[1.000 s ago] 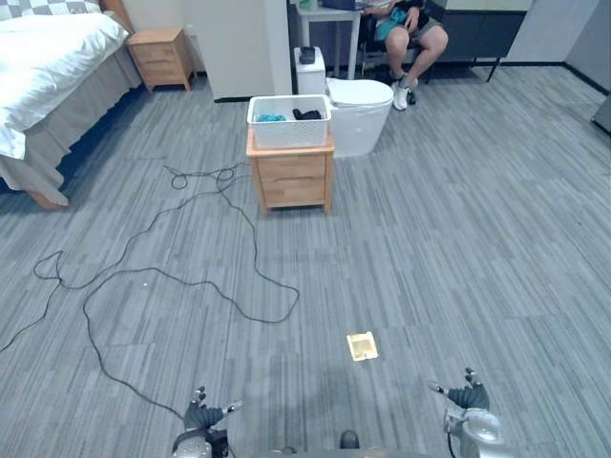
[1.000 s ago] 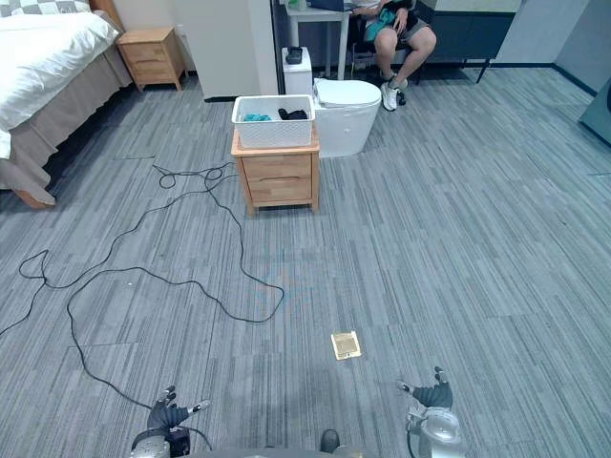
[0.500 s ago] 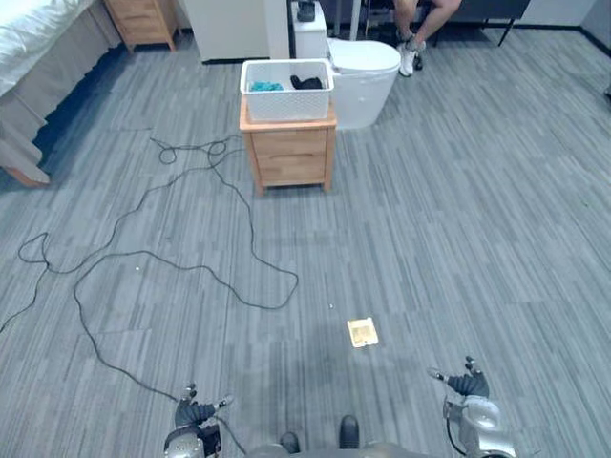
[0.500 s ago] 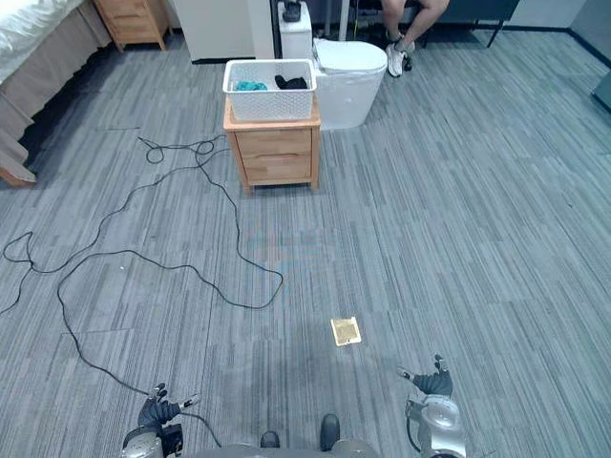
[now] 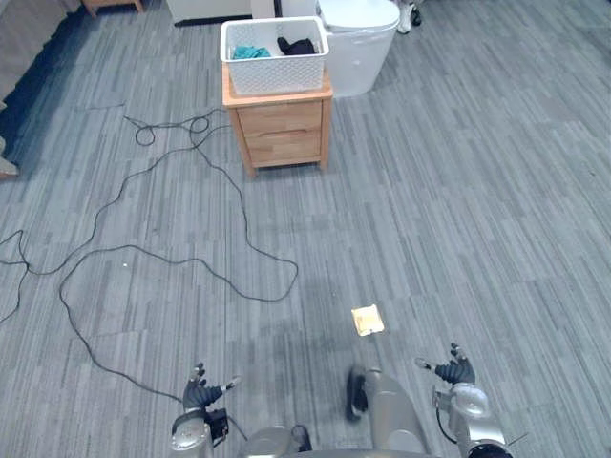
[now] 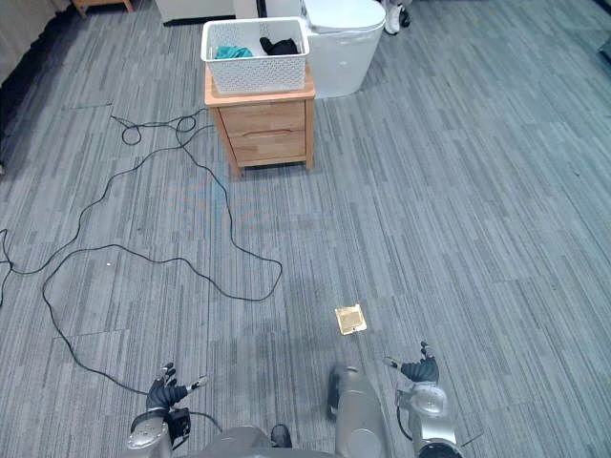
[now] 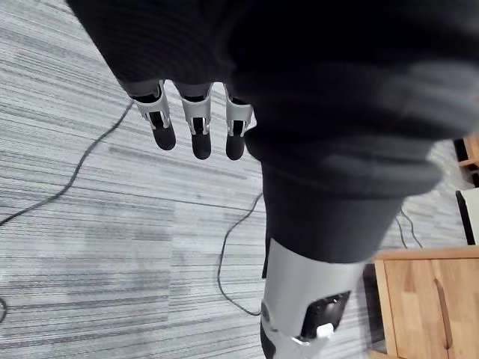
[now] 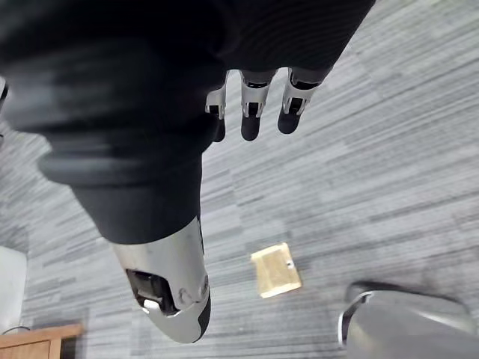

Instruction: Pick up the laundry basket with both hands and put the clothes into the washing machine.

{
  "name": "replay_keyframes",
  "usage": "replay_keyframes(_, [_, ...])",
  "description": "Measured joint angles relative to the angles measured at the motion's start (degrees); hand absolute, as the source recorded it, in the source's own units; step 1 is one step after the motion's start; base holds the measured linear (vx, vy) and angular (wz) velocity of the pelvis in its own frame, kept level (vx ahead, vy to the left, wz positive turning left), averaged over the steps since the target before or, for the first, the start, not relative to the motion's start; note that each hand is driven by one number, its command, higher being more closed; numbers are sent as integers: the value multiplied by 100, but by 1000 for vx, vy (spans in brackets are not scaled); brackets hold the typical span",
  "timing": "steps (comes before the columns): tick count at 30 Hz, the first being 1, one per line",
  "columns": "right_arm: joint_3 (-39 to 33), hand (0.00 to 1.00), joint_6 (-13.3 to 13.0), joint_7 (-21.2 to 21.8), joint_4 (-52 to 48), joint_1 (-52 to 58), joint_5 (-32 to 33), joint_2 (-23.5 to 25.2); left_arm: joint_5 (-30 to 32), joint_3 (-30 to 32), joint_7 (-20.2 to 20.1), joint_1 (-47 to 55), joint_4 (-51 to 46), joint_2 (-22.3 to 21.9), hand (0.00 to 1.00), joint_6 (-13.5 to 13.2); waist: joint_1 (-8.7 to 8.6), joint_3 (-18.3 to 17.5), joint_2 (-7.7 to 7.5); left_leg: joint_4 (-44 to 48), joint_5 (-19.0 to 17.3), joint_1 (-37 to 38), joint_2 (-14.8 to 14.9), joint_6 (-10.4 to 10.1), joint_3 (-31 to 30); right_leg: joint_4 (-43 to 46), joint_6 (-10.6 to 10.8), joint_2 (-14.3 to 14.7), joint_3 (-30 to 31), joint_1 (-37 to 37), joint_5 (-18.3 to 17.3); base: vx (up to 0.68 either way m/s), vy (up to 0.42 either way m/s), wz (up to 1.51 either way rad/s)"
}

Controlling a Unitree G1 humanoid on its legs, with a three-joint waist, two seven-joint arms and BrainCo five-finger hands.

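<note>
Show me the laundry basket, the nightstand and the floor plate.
laundry basket (image 5: 277, 73): left eye view, front wall.
nightstand (image 5: 284, 119): left eye view, upper drawer front.
floor plate (image 5: 368, 320): left eye view, its middle.

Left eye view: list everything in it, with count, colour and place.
laundry basket: one, white, on top of the nightstand.
clothes: two pieces, teal and black, inside the basket.
nightstand: one, light wood, on the carpet, far ahead.
toilet: one, white, behind the nightstand to its right.
floor plate: one, tan, on the carpet ahead of the right hand.
carpet: grey, striped.
left hand: one, silver and dark, open, bottom left.
right hand: one, silver and dark, open, bottom right.
</note>
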Motion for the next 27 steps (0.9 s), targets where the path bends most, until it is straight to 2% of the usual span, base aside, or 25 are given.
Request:
replay_keyframes(1, [-1, 0, 0, -2, -7, 54, 0, -12, 17, -28, 0, -8, 1, -17, 0, -1, -32, -4, 27, 9, -59, 54, 60, -103, -54, 146, -257, 2, 78, -5, 445, 592, -148, 45])
replay_keyframes(2, [-4, 0, 6, 12, -60, 23, -1, -19, 43, -53, -10, -46, 4, -74, 0, -11, -27, -45, 155, 160, -30, 50, 212, -186, -150, 789, -441, 23, 21, -250, 291, 603, -189, 28])
replay_keyframes(3, [4, 0, 6, 24, -156, -3, -2, 42, 43, -63, -11, -90, 21, -76, 0, -19, -32, -33, 164, 575, 179, -76, 266, -548, -143, 1315, -461, -4, -33, -346, -148, 599, -206, 18])
replay_keyframes(4, [13, 0, 5, 31, -163, -6, -4, 61, 43, -72, -11, -85, 27, -85, 0, -19, -32, -30, 171, 923, 308, -185, 297, -756, -129, 1470, -443, 1, -54, -276, -361, 633, -233, 18])
replay_keyframes(5, [47, 0, 6, 35, -170, 4, -3, 76, 42, -66, -12, -74, 61, -151, 0, -19, -37, -1, 225, 2090, 748, -480, 482, -1086, -112, 1530, -446, 57, -125, 126, -698, 645, -223, 12])
replay_keyframes(6, [119, 0, 4, 33, -188, 22, -1, 78, 42, -67, -20, -40, 64, -217, 0, -27, -8, -2, 252, 3198, 1051, -815, 662, -1285, -127, 1411, -463, 125, -144, 493, -849, 876, -293, 10])
replay_keyframes(7, [162, 0, -6, 23, -403, 58, 11, 205, 41, -56, -50, -36, 8, -299, 0, -40, 23, 8, 261, 4900, 938, -1512, 1007, -1096, 83, 1132, -594, 295, -144, 1112, -1036, 724, -224, 2])
replay_keyframes(9, [165, 0, -76, 14, -687, 145, 47, 287, 41, -46, -137, -44, -52, -379, 0, -38, 152, 21, 237, 5776, 688, -2148, 1249, -675, 369, 850, -679, 391, -96, 1665, -1193, 480, -113, -8])
replay_keyframes(10, [170, 0, -116, 12, -807, 188, 130, 348, 40, -46, -138, -40, -103, -455, 0, -37, 232, 43, 194, 5866, 538, -2604, 1311, -426, 595, 659, -686, 402, -38, 2075, -1327, 383, -48, -10])
replay_keyframes(11, [170, 0, -122, 10, -860, 218, 178, 367, 40, -47, -138, -33, -126, -494, 0, -38, 276, 45, 188, 5767, 471, -2841, 1319, -319, 691, 559, -688, 402, -16, 2272, -1388, 468, -29, -13])
replay_keyframes(12, [179, 0, -126, 11, -904, 252, 220, 382, 40, -49, -143, -1, -167, -534, 0, -34, 358, 54, 171, 5245, 390, -3236, 1309, -185, 855, 384, -686, 395, 36, 2611, -1514, 568, 15, -20])
replay_keyframes(14, [191, 0, -128, 4, -949, 285, 218, 379, 42, -51, -141, 107, -286, -529, 0, -28, 487, 67, 121, 3620, 410, -3627, 1143, -200, 880, 227, -499, 335, 197, 3018, -1725, 580, 67, -34])
replay_keyframes(15, [191, 0, -127, -6, -947, 286, 218, 375, 42, -51, -138, 177, -276, -519, 0, -19, 515, 74, 80, 2829, 515, -3736, 1002, -301, 780, 218, -411, 260, 277, 3197, -1862, 556, 138, -47])
replay_keyframes(16, [130, 0, -132, -60, -893, 289, 206, 382, 42, -42, -128, 303, -274, -540, 0, -2, 566, 47, 47, 1762, 738, -3704, 848, -501, 691, 188, -203, 184, 406, 3356, -2000, 575, 168, -49])
replay_keyframes(17, [95, 0, -140, -111, -797, 280, 204, 369, 41, -44, -127, 357, -268, -563, 0, 12, 585, 2, 71, 1322, 878, -3707, 815, -538, 626, 136, -87, 173, 492, 3434, -2068, 613, 239, -61])
replay_keyframes(18, [59, 0, -140, -160, -535, 285, 202, 325, 40, -44, -127, 359, -179, -563, 0, 26, 625, -84, 111, 975, 1346, -3700, 747, -477, 455, 6, 127, 128, 589, 3672, -2207, 512, 242, -54])
replay_keyframes(19, [34, 0, -120, -181, -372, 282, 201, 322, 38, -33, -128, 350, -104, -538, 0, 25, 641, -153, 52, 982, 1722, -3652, 650, -428, 385, 9, 238, 21, 701, 3748, -2271, 675, 308, -61])
replay_keyframes(20, [30, 0, -86, -187, -246, 309, 170, 382, 38, -32, -125, 334, 5, -527, 0, 29, 642, -353, -85, 1086, 1924, -3664, 446, -27, 387, 181, 323, -216, 834, 3695, -2307, 697, 286, -47])
replay_keyframes(21, [-2, 0, -90, -188, -230, 312, 147, 501, 38, -38, -127, 315, 3, -473, 0, 28, 600, -399, -269, 1267, 1702, -3578, 277, 154, 542, 781, 499, -476, 894, 3504, -2224, 836, 323, -52])
replay_keyframes(22, [-48, 0, -72, -187, -188, 310, 101, 577, 35, -43, -134, 302, -3, -429, 0, 24, 610, -374, -382, 1493, 1609, -3357, 136, 311, 578, 1855, 883, -676, 1005, 3207, -1948, 801, 310, -39])
replay_keyframes(23, [-60, 0, -28, -189, -185, 316, 41, 637, 35, -61, -128, 302, 21, -380, 0, 32, 590, -375, -430, 1598, 1499, -3098, 46, 414, 616, 2891, 869, -831, 1020, 2877, -1485, 648, 255, -31])
replay_keyframes(24, [-55, 0, -10, -188, -184, 354, 4, 654, 36, -115, -128, 296, 42, -395, 0, 33, 559, -370, -421, 1622, 1331, -2866, 29, 464, 647, 3541, 755, -914, 1022, 2677, -1194, 589, 214, -12])
replay_keyframes(25, [29, 0, 15, -180, -157, 363, -18, 660, 39, -144, -123, 291, 64, -382, 0, 34, 461, -357, -396, 1601, 1127, -2430, -16, 527, 652, 4609, 485, -1039, 1002, 2281, -1272, 451, 141, -5])
replay_keyframes(27, [222, 0, 3, -159, -193, 302, -60, 663, 36, -142, -118, 260, 119, -372, 0, 29, 439, -339, -348, 1246, 1031, -1780, -42, 550, 681, 5171, 191, -1004, 862, 1675, -1479, 489, 121, -11])
